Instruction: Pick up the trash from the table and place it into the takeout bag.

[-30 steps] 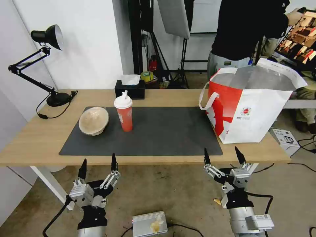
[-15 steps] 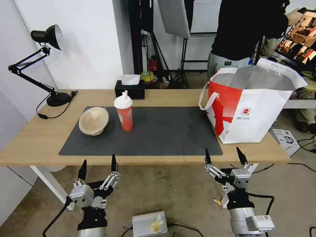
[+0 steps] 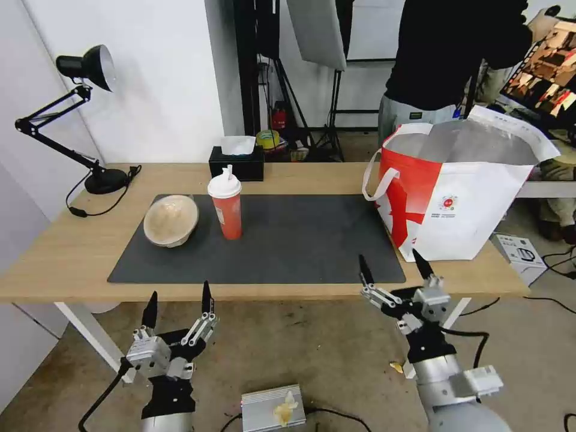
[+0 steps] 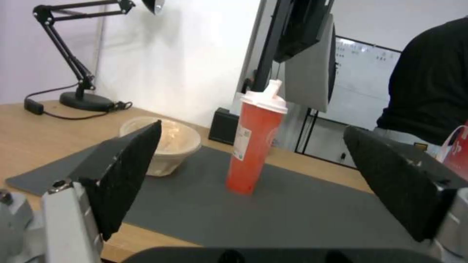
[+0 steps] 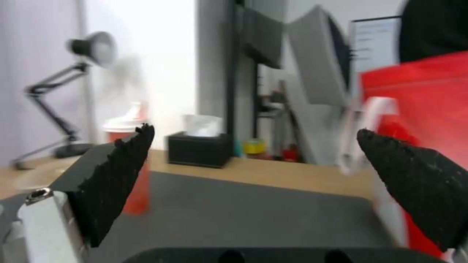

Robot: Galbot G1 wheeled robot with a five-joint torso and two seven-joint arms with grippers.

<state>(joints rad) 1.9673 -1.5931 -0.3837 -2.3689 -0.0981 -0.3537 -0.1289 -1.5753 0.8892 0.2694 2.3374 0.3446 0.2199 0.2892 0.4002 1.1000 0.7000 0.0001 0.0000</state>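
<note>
The right end effector (image 3: 391,270), fingers spread and empty, has risen and shifted left to the tabletop's (image 3: 66,255) near edge, beside the takeout bag (image 3: 462,198) standing at the right end. The left end effector (image 3: 178,303) stays in front of the front edge, also spread. The red cup (image 3: 226,204) and pulp bowl (image 3: 171,220) remain unmoved on the grey mat (image 3: 300,240).
</note>
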